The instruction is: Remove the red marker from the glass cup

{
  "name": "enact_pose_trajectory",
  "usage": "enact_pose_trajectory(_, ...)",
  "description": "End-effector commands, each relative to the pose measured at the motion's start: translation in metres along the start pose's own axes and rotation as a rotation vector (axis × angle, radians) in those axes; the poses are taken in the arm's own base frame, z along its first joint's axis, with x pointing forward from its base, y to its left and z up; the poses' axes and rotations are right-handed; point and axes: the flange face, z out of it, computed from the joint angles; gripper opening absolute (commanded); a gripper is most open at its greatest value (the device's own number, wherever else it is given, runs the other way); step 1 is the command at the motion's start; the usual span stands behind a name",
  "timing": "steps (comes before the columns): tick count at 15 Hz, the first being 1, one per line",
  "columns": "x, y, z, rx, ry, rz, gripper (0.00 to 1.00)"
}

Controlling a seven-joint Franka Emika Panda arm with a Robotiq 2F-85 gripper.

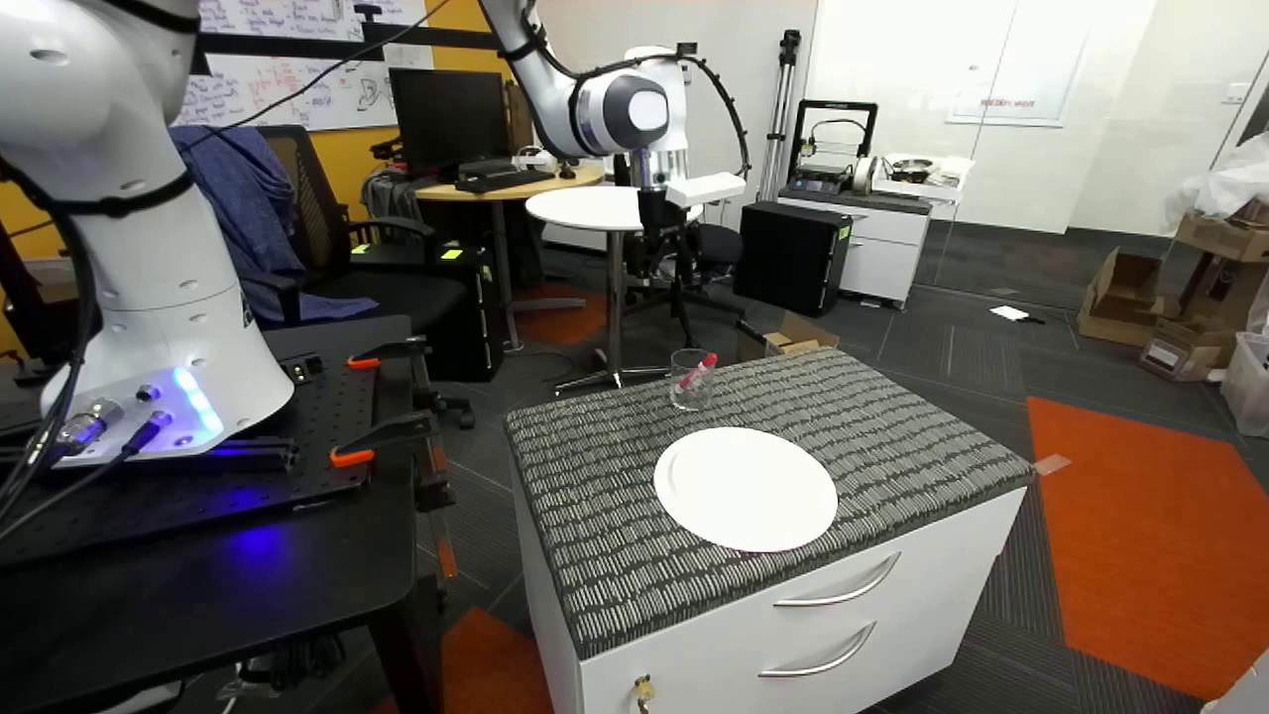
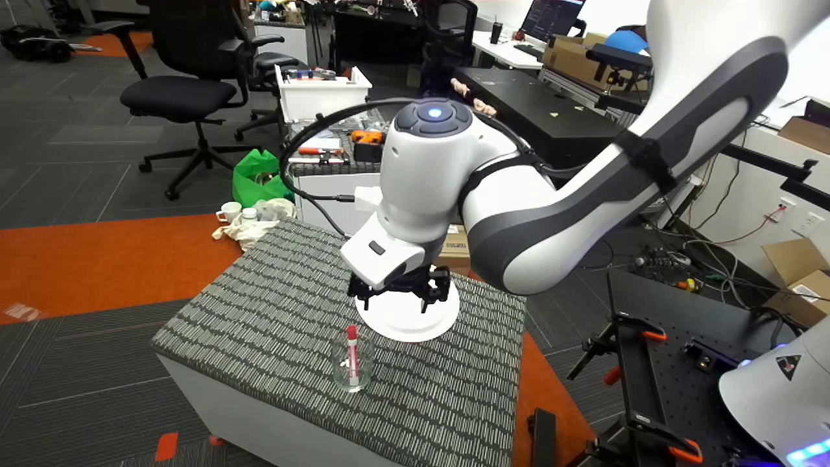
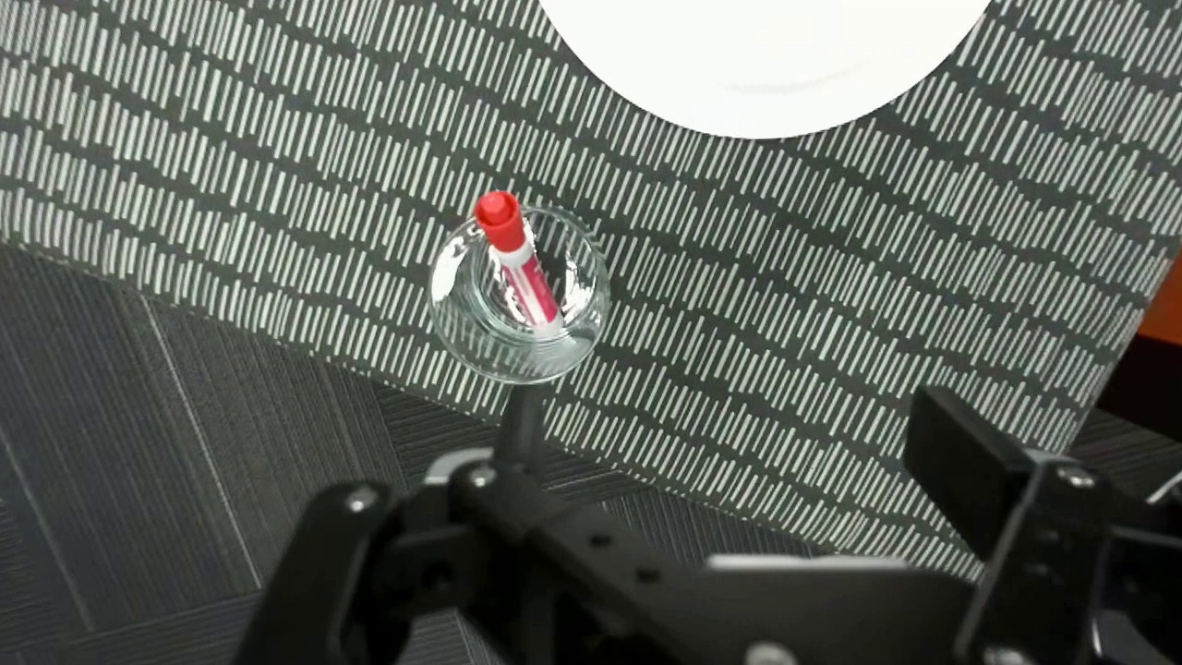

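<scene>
The red marker [image 1: 699, 370] leans inside the clear glass cup [image 1: 682, 399], its red cap end sticking up past the rim. The cup stands upright on the patterned cabinet top. The marker [image 2: 352, 353] and the cup [image 2: 340, 371] also show in an exterior view. In the wrist view the marker [image 3: 526, 277] and cup [image 3: 454, 319] lie left of centre, beyond the left finger's tip. My gripper [image 3: 729, 406] is open, with wide-apart fingers and nothing between them. It hangs above the cabinet in both exterior views [image 1: 659, 263] [image 2: 395, 303], apart from cup and marker.
A flat white plate [image 1: 746, 489] lies on the cabinet top [image 1: 605, 535] near the cup; the wrist view shows part of it [image 3: 766, 65]. A cardboard box [image 1: 793, 335] stands on the floor behind the cabinet. The robot's black table [image 1: 327, 555] stands beside the cabinet.
</scene>
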Motion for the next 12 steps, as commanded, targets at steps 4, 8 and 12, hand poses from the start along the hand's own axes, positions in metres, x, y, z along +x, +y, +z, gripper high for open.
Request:
enact_pose_trajectory(4, 0.007, 0.021, 0.034, -0.031, -0.069, 0.002, 1.00)
enact_pose_trajectory(8, 0.004, 0.029, 0.055, -0.024, -0.102, 0.013, 1.00)
enact_pose_trajectory(12, 0.003, 0.039, 0.074, -0.017, -0.114, 0.015, 1.00)
